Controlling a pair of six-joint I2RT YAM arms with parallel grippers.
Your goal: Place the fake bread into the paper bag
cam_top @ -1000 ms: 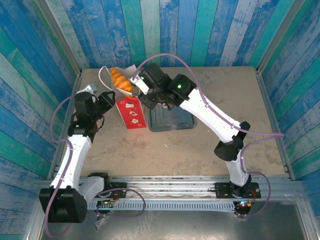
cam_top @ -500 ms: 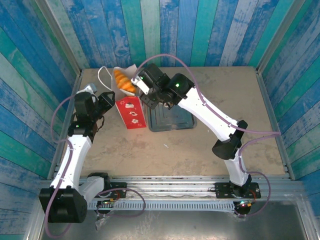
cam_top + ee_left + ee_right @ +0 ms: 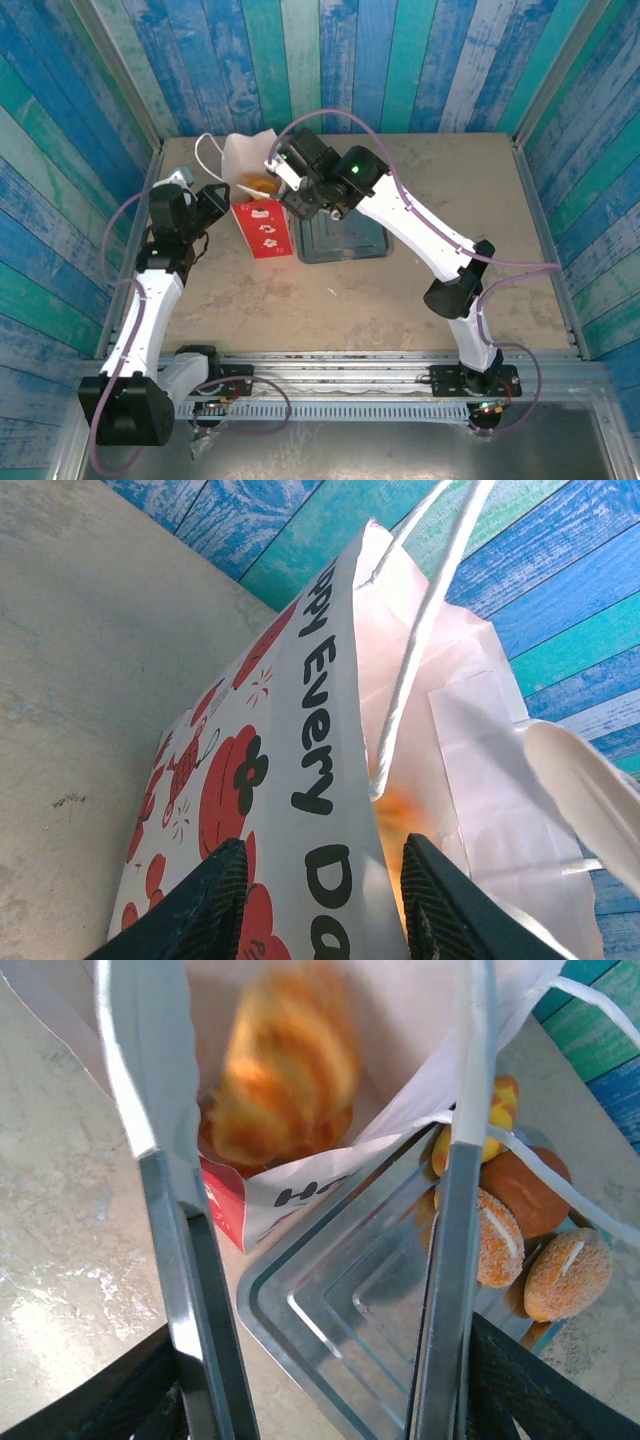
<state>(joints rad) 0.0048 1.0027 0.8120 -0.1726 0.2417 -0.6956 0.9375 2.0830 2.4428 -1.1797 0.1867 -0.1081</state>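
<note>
Your right tool (image 3: pixel 273 172) hangs open over the white-and-red paper bag (image 3: pixel 262 225). Just below its fingers, a golden, ridged croissant (image 3: pixel 285 1060), blurred, lies inside. Your left tool (image 3: pixel 322 900) has its fingers apart against the bag's printed wall.

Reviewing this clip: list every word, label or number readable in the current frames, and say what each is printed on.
"ppy Every": black print on the white front of the paper bag, left wrist view; the word's start is not legible.
"Da": the next word of the same print, cut off at the picture's bottom edge.
Right wrist view: black letter fragments on the bag's side, not readable.
Top view: white figures on the bag's red band, too small to read.
</note>
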